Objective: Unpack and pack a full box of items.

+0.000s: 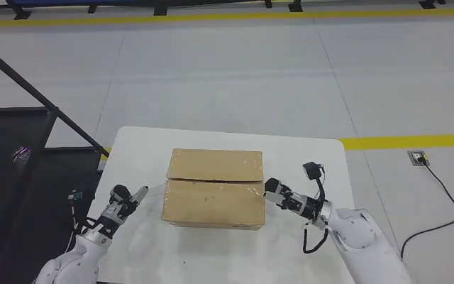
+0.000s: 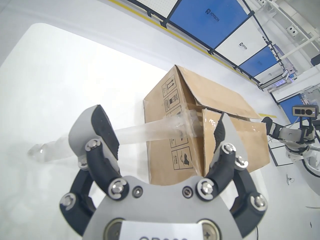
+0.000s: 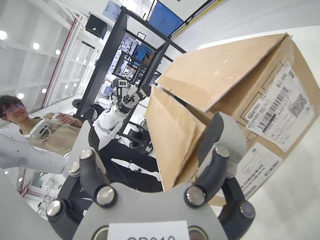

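Cardboard dominates the top view: the box (image 1: 213, 219) sits in the middle of the white table (image 1: 298, 153), with its farther flap (image 1: 215, 163) and nearer flap (image 1: 213, 195) folded down to meet along a seam running the long way. The left end effector (image 1: 128, 195) is low over the table just beside the box's left end, apart from it. The right end effector (image 1: 271, 189) is right up against the opposite end, at the top edge (contact or a hair short, hard to call from up here).

Over to the left wrist view, which adds detail. The left end effector stands open, fingers (image 2: 103, 126) spread wide, facing the box's short end and its printed handling symbols (image 2: 172, 101). A strip of clear tape (image 2: 140, 132) runs from the seam on that end out past one finger toward the table; whether it touches the pad I cannot tell. From here the flaps do not lie flat, and the nearer flap's corner stands a little proud. The right end effector shows at the far end of the box.

Right wrist view now, and it settles the other side. The right end effector is open too, and the corner of the nearer flap lies between its fingers, lifted slightly off the box. The farther flap is tilted up as well. White shipping labels (image 3: 282, 101) cover this end of the box.
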{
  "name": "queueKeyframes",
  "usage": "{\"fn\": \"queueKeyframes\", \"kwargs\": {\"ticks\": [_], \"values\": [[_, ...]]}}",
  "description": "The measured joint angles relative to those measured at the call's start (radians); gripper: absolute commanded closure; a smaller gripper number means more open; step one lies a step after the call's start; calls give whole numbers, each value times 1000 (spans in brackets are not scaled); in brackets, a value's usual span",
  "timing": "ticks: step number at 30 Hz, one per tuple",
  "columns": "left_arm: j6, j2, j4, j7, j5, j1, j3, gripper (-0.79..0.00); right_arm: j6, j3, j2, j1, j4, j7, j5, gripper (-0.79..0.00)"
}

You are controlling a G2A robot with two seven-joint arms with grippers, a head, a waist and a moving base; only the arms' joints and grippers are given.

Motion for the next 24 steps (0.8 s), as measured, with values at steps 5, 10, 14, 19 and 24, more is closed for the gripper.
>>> {"fn": "queueKeyframes", "kwargs": {"ticks": [5, 10, 14, 19, 24], "values": [[-5, 1, 1, -26, -42, -6, 1, -785, -43, 2, 6, 8, -3, 60, 87, -785], [-2, 2, -13, -29, -66, -3, -3, -785, -123, 18, 21, -14, -43, 192, 230, -785], [1, 2, -32, -38, -96, 6, -5, -785, -113, 12, 49, -54, -150, 254, 260, -785], [-74, 8, -58, -90, -90, 26, -3, -785, -118, -27, 101, -109, -278, 247, 180, -785], [-192, 18, -62, -125, -74, 45, -25, -785, -156, -87, 155, -141, -337, 209, 20, -785]]}}
